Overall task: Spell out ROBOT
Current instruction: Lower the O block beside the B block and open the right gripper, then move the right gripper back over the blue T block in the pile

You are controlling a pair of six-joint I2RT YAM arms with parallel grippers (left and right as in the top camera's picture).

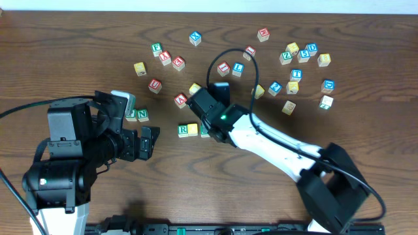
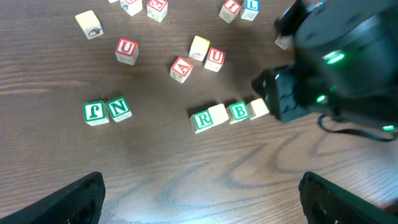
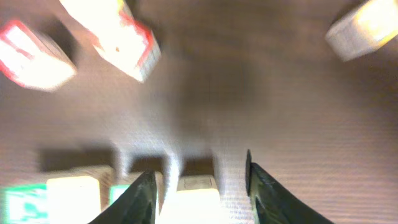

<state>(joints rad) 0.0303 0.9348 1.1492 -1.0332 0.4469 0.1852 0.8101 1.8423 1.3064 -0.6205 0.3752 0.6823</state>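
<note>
Row: R (image 2: pixel 202 120), yellow block (image 2: pixel 218 114), B (image 2: pixel 239 111), fourth block (image 2: pixel 259 109); right gripper (image 3: pixel 199 177) parted above it, risen clear; left gripper (image 2: pixel 202 196) wide apart, idle

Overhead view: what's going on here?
The right gripper is up above the end of a row of blocks: green R, yellow-faced block, green B, and a second yellow-faced block below its jaws. The jaws stand clear of the block, so this looks like a release. The left gripper hovers open to the side, holding nothing. The row has four blocks, one short of the word. The other blocks lie scattered on the table.
</note>
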